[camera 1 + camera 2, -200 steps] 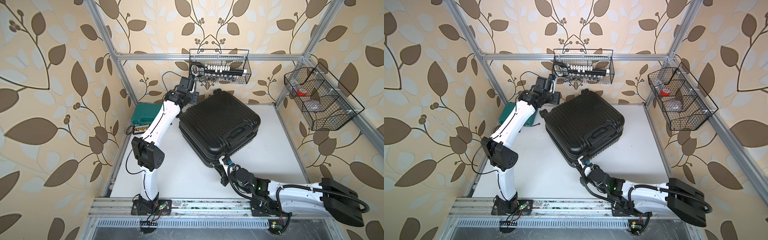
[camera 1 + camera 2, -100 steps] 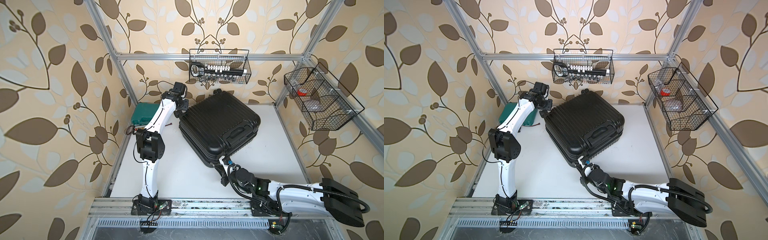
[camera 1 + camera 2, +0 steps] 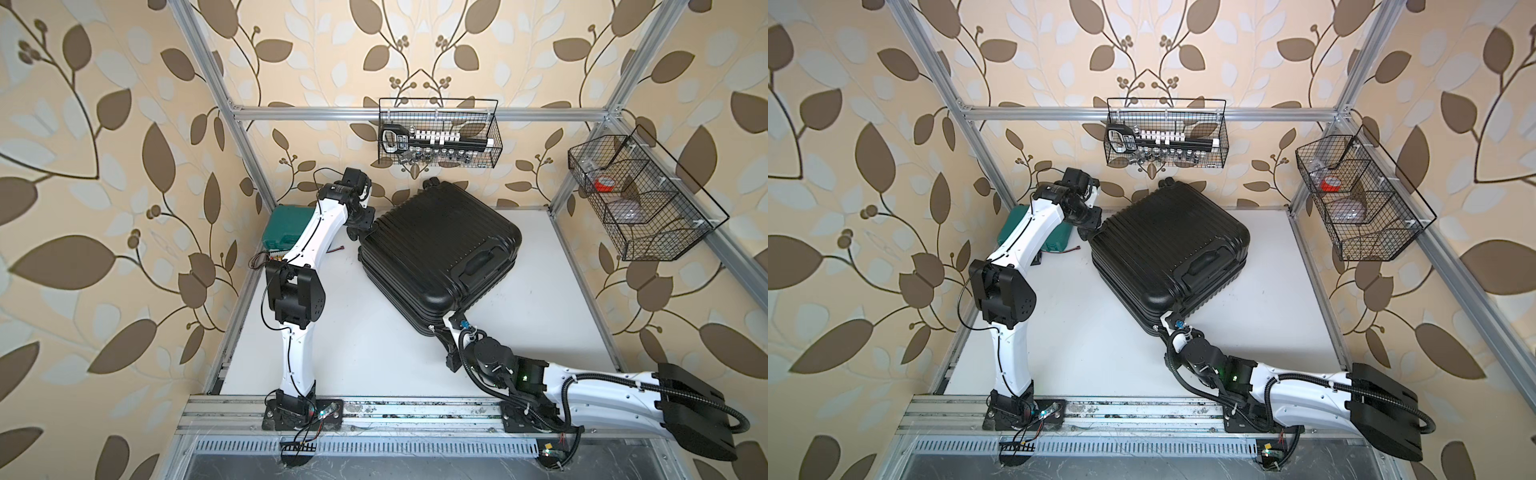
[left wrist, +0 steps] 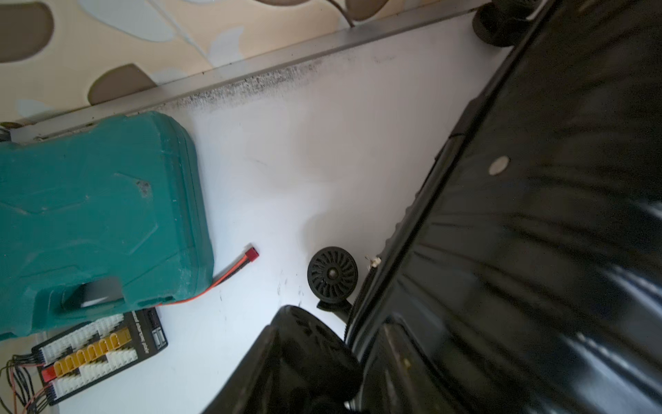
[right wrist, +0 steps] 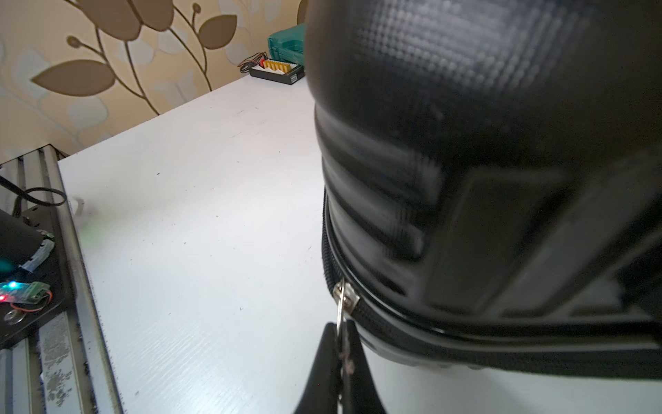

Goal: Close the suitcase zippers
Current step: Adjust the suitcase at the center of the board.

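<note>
The right tool [image 5: 340,329] is pinched shut on the small metal pull [image 5: 343,299] of the zippers [image 5: 447,337], at the near corner of the suitcase [image 3: 440,245]. The left tool [image 3: 360,217] sits at the case's far-left corner, by a wheel [image 4: 332,272]. Its jaws are about half open, but I cannot tell whether they grip anything. The suitcase lies flat mid-tabletop [image 3: 365,332], with a green case [image 4: 89,215] near it.
</note>
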Robot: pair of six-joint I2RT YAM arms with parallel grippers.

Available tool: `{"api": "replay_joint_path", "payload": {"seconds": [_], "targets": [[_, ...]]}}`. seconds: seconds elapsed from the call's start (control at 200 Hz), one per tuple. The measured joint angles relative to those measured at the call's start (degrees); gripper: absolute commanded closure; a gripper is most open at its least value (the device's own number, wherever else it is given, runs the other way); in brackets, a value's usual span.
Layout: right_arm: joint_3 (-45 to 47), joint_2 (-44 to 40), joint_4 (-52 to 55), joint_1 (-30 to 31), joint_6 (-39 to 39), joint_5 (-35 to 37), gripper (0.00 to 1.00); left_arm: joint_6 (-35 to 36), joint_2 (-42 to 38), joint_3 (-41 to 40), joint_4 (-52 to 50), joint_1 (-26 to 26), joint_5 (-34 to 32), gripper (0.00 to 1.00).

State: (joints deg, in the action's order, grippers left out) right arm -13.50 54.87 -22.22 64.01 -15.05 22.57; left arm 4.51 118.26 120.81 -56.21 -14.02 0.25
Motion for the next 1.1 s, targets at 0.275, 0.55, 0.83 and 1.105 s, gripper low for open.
{"api": "replay_joint_path", "payload": {"seconds": [0.275, 0.55, 0.83, 1.105], "targets": [[0.02, -7.69, 7.98, -5.46, -0.98, 1.95, 1.0, -0.04, -8.63, -10.95, 0.9, 0.66, 3.69, 0.58], [0.0, -9.73, 9.33, -14.03, -1.18, 6.99, 1.0, -0.42, -17.2, -23.08, -1.09, 0.22, 6.05, 0.57], [-0.87, -7.19, 8.52, -23.93, -1.01, 6.95, 1.0, -0.55, -23.15, -29.9, -5.25, -1.73, 10.91, 0.54], [-1.09, -6.75, 8.61, -28.22, -1.46, 4.68, 1.0, 0.79, -26.69, -32.54, -6.25, -2.91, 8.48, 0.24]]}}
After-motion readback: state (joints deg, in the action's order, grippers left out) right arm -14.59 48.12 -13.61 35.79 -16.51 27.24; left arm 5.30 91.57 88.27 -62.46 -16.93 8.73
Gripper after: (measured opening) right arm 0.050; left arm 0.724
